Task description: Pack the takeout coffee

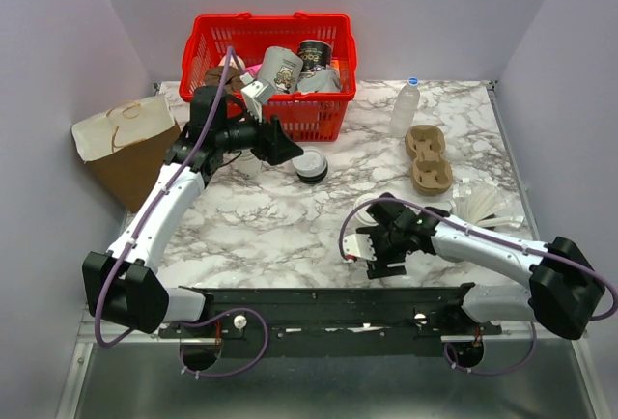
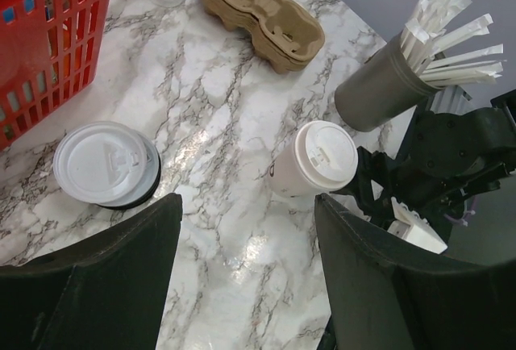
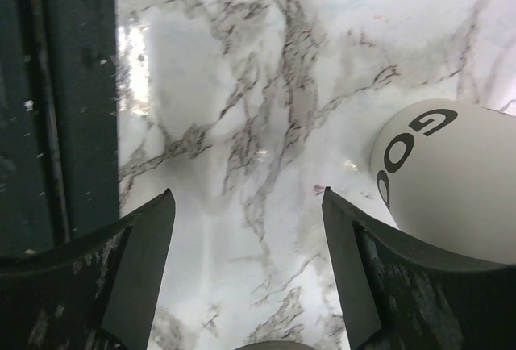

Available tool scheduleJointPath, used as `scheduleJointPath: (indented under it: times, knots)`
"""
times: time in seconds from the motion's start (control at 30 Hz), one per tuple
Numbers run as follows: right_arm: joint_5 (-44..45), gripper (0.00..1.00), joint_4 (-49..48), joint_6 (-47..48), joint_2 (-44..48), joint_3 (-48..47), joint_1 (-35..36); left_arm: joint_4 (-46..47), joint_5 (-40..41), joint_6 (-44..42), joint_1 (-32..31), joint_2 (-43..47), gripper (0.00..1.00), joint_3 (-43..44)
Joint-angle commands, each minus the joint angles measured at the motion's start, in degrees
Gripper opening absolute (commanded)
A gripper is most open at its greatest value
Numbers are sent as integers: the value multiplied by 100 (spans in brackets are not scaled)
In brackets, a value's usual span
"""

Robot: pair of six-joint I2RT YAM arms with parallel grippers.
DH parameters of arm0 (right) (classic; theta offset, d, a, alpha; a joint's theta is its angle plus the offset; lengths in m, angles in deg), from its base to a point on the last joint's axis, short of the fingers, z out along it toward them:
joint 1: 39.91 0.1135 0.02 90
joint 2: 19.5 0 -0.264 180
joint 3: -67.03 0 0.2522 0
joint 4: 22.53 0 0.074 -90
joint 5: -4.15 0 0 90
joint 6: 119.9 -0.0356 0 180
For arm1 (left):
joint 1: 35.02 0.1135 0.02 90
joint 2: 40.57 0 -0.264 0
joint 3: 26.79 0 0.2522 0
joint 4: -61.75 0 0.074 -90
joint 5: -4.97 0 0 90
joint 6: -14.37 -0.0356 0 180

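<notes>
The takeout coffee (image 2: 314, 160) is a cream-white paper cup with a white lid. It stands upright on the marble table, just beside my right gripper. Its printed wall (image 3: 451, 181) shows outside the right finger in the right wrist view. In the top view its lid shows just behind the right gripper, partly hidden by it. My right gripper (image 3: 246, 197) (image 1: 372, 245) is open and empty, low over bare marble near the front edge. My left gripper (image 2: 246, 205) (image 1: 288, 144) is open and empty, held above the table in front of the basket, well away from the cup.
A red basket (image 1: 266, 28) holding grey printed mugs (image 1: 280, 69) stands at the back. A stack of lids (image 1: 311, 165) lies before it. A cardboard cup carrier (image 1: 428, 158), a bottle (image 1: 406, 107) and a straw holder (image 2: 379, 92) are on the right. A paper bag (image 1: 121, 144) is on the left.
</notes>
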Motion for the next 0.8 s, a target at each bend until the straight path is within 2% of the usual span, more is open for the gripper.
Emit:
scheduleJointPath:
  times: [0.0, 0.4, 0.77]
  knots:
    - [286, 82, -626, 289, -282, 3, -14, 148, -107, 84, 46, -1, 75, -21]
    - [453, 82, -1417, 500, -1609, -805, -110, 122, -90, 101, 63, -2, 76, -4]
    - [611, 82, -1690, 1001, -2585, -1614, -655, 61, -72, 92, 160, 113, 76, -83]
